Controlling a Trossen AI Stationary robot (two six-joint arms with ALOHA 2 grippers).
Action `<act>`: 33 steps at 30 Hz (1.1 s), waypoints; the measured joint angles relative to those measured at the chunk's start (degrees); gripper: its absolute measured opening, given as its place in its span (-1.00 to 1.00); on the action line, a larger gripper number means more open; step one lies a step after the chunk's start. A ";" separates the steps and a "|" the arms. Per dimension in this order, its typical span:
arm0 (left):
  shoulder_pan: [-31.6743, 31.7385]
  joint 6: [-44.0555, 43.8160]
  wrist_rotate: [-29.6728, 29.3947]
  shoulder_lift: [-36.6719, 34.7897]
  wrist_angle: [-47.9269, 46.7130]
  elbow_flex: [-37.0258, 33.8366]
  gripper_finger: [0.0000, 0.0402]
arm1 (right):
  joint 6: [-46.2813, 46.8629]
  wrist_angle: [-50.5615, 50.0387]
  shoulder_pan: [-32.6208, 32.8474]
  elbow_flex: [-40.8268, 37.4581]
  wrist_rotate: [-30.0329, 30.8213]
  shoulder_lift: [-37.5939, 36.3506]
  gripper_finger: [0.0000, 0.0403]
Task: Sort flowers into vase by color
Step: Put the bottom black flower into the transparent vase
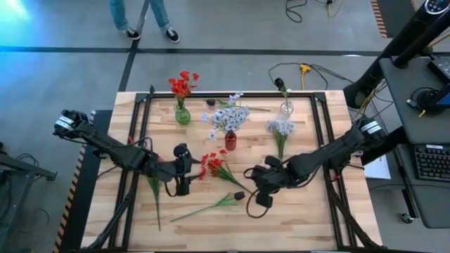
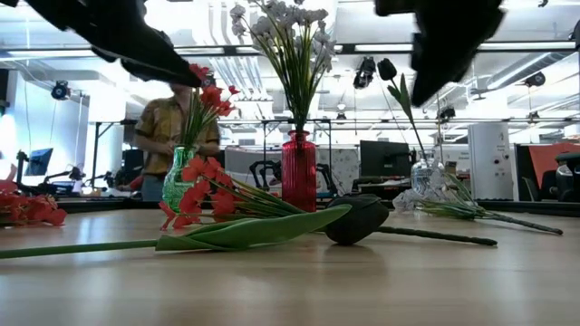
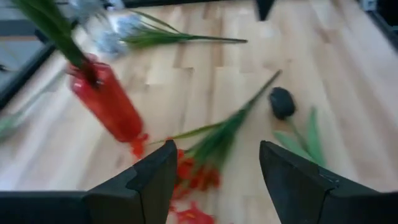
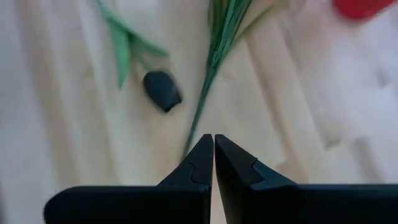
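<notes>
High view: we see the wooden tabletop [image 1: 295, 211] filling the middle of the frame. The left tool [image 1: 183, 184] sits left of centre, fingers apart, holding nothing, just beside the loose red flowers [image 1: 213, 166] lying at centre. The right tool [image 1: 261, 197] is right of centre, closed and empty. A dark bud stem [image 1: 211, 206] lies lower centre. The green vase [image 1: 182, 114] with red blooms stands upper left, the red vase [image 1: 230, 140] with pale flowers at centre, the clear vase [image 1: 286, 108] upper right. A pale bunch [image 1: 280, 129] lies right of the red vase. A person's legs [image 1: 148, 17] show at the top edge.

Low view: the red vase [image 2: 298, 172] is at centre, the green vase [image 2: 178, 177] to its left, the clear vase [image 2: 421, 177] to its right. The dark bud [image 2: 356, 218] lies at centre beside the red flowers [image 2: 204, 195].

Left wrist view: fingers [image 3: 155, 180] are spread at the bottom, red flowers [image 3: 193, 177] between them, dark bud [image 3: 282, 102] on the right, red vase [image 3: 106, 102] on the left.

Right wrist view: fingers [image 4: 196, 165] touch at bottom centre, dark bud [image 4: 161, 90] upper left of them.
</notes>
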 joint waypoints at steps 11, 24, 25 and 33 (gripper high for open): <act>-7.56 -10.71 1.22 10.07 2.03 3.27 0.05 | -9.30 3.11 0.45 2.15 5.49 7.76 -0.95; -11.78 -20.37 5.18 26.71 -6.82 13.17 0.05 | -8.13 4.15 4.96 1.32 11.55 8.45 -0.95; -12.12 -20.85 5.94 27.82 -6.65 13.66 0.05 | -8.13 4.27 4.96 1.32 11.67 8.41 -0.95; -13.69 -23.90 4.50 34.47 -6.19 15.85 0.05 | -8.15 4.36 5.02 1.30 11.69 8.47 -0.95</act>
